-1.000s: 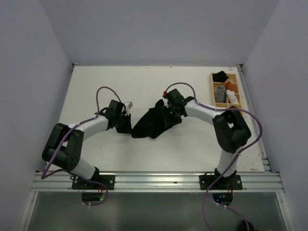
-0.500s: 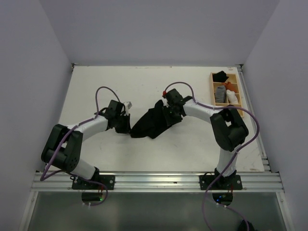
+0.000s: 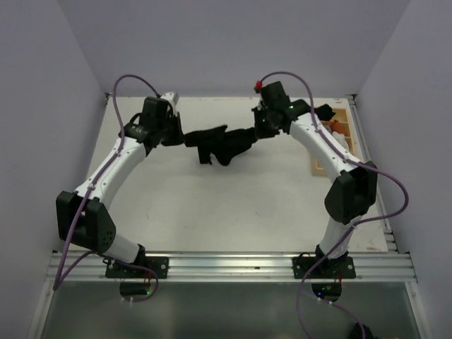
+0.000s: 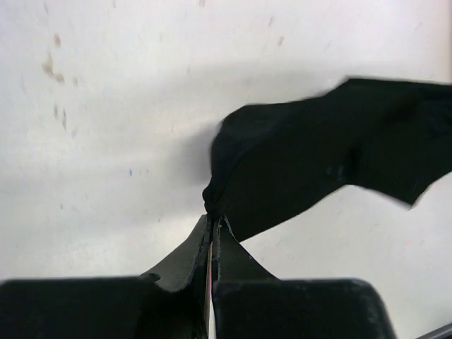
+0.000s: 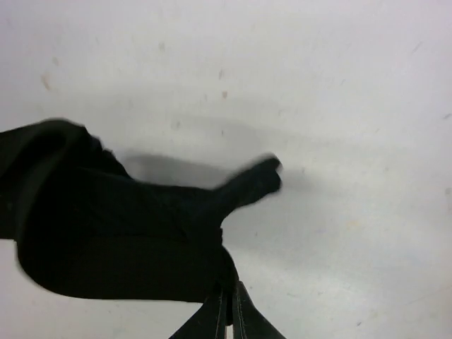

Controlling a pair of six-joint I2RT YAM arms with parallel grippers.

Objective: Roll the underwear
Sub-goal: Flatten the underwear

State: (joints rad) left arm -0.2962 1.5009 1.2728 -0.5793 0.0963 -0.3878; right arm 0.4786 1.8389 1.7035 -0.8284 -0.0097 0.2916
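Observation:
The black underwear (image 3: 220, 143) hangs stretched in the air between both grippers, above the far half of the table. My left gripper (image 3: 181, 138) is shut on its left end; in the left wrist view the fingertips (image 4: 212, 220) pinch a bunched corner of the underwear (image 4: 318, 162). My right gripper (image 3: 258, 130) is shut on its right end; in the right wrist view the underwear (image 5: 113, 233) spreads left from the closed gripper (image 5: 229, 291), with a loose flap sticking up to the right.
A wooden compartment tray (image 3: 330, 152) lies at the far right, partly behind the right arm, with a black bundle (image 3: 323, 111) near its far end. The white table (image 3: 233, 205) has raised walls on three sides.
The right gripper has shut on the underwear. Both arms have lifted and moved toward the far side, pulling the cloth up off the table and stretching it between them.

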